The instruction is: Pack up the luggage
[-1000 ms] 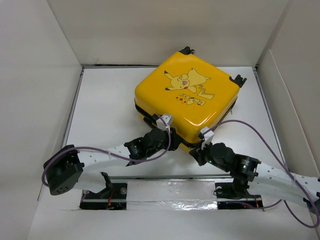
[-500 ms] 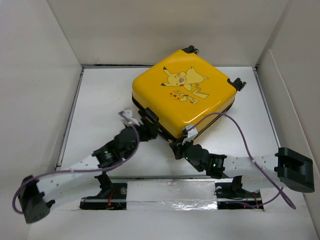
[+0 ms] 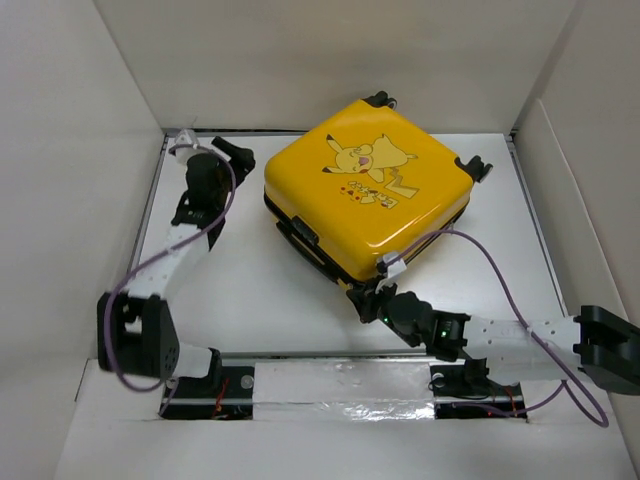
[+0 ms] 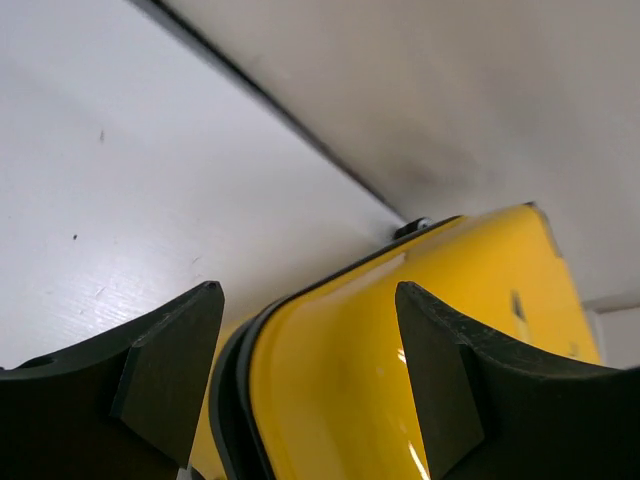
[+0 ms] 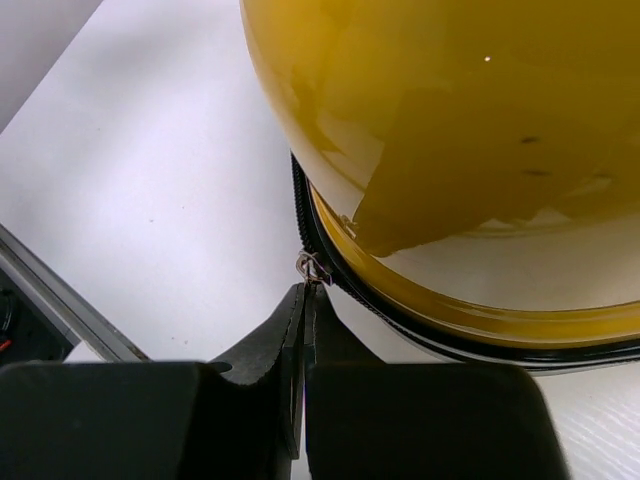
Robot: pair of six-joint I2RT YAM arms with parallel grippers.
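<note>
The luggage [image 3: 370, 185] is a yellow hard-shell suitcase with a Pikachu print. It lies flat and closed at the back right of the white table. My right gripper [image 3: 366, 297] is at its near corner. In the right wrist view the gripper [image 5: 305, 292] is shut on the small metal zipper pull [image 5: 313, 267] of the black zipper trim [image 5: 302, 225]. My left gripper [image 3: 238, 158] is at the far left, beside the suitcase's left corner. In the left wrist view it [image 4: 308, 292] is open and empty, with the yellow shell [image 4: 350, 380] seen between its fingers [image 4: 165, 370].
White walls [image 3: 60, 200] enclose the table on the left, back and right. Black wheels [image 3: 477, 165] stick out at the suitcase's far side, and a black handle [image 3: 300, 236] sits on its front left side. A silver taped strip [image 3: 340, 375] runs along the near edge.
My left arm has swung from the suitcase's front left side to the far left back, gripper open. My right gripper stays pinched at the near corner. The suitcase has shifted slightly left.
</note>
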